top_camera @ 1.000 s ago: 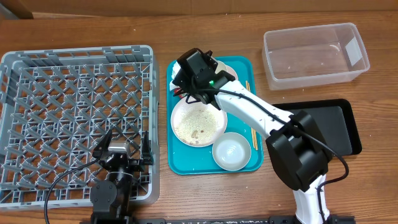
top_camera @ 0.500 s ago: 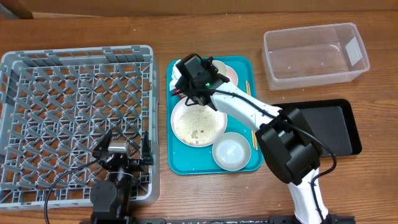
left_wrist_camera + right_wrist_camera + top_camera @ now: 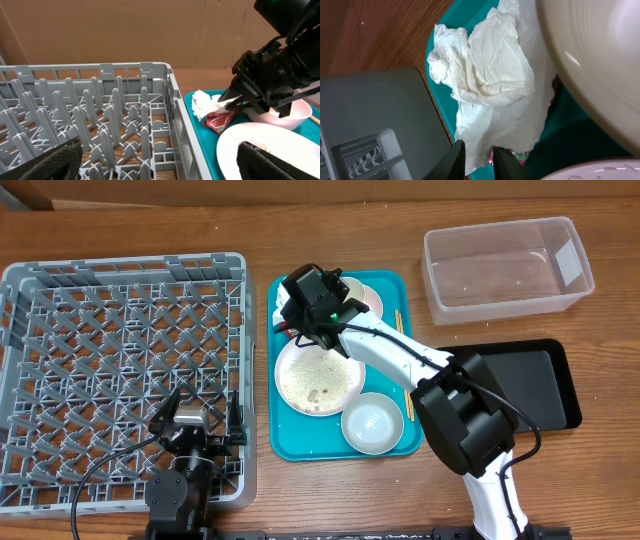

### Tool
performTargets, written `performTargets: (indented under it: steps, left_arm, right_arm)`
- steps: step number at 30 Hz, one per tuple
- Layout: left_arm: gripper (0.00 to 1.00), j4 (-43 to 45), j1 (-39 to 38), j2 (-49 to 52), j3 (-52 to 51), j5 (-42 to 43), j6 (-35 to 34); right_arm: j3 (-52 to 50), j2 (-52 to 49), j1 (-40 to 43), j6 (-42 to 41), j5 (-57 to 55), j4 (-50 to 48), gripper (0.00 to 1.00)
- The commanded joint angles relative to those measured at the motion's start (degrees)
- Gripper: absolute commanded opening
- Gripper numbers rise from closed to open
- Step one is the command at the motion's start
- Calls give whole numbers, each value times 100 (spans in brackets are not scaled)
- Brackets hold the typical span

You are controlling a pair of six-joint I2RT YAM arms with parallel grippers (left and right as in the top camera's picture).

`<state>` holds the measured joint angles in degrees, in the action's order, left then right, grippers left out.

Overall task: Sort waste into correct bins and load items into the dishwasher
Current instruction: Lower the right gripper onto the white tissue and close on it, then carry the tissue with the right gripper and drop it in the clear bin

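Observation:
My right gripper [image 3: 479, 162] is at the far left corner of the teal tray [image 3: 290, 440], its fingers closed to a narrow gap on the lower edge of the crumpled white napkin [image 3: 490, 75]. It shows in the overhead view [image 3: 293, 322] and in the left wrist view [image 3: 235, 102]. The red wrapper [image 3: 220, 120] lies under the napkin [image 3: 205, 102]. The plate [image 3: 318, 378] carries rice grains. The bowl [image 3: 371, 423], a small cup [image 3: 365, 295] and chopsticks [image 3: 407, 395] are on the tray. My left gripper [image 3: 197, 420] is open and empty over the near edge of the grey rack [image 3: 120, 370].
The clear tub [image 3: 505, 268] stands at the far right and the black tray [image 3: 545, 380] in front of it, both empty. The rack's wall [image 3: 172, 100] runs close beside the teal tray's left edge. The cup's rim [image 3: 600, 65] is right next to the napkin.
The right arm shifted slightly toward the tray's far left corner a second ago, then held still. The left arm has not moved.

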<state>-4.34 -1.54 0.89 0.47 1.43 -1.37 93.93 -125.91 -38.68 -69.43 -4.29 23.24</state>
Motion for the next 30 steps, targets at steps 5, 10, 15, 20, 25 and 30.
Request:
performTargets:
  steps: [5, 10, 15, 20, 25, 30]
  left_arm:
    - [100, -9, -74, -52, -20, 2, -35]
    - [100, -11, -74, -52, -20, 2, -35]
    - [100, -9, -74, -52, -20, 2, -35]
    - [100, -9, -74, -52, -20, 2, -35]
    - [100, -9, -74, -52, -20, 2, -35]
    - [100, -9, -74, -52, -20, 2, -35]
  right_arm:
    - [15, -81, -15, -7, -85, 39, 30]
    - [15, -271, -15, -168, -103, 70, 30]
    - [26, -273, -11, -264, -76, -111, 26]
    - [96, -269, -11, -258, 203, -214, 11]
    - [269, -260, -11, -232, 798, -192, 4]
    - [291, -85, -11, -232, 1062, -79, 4]
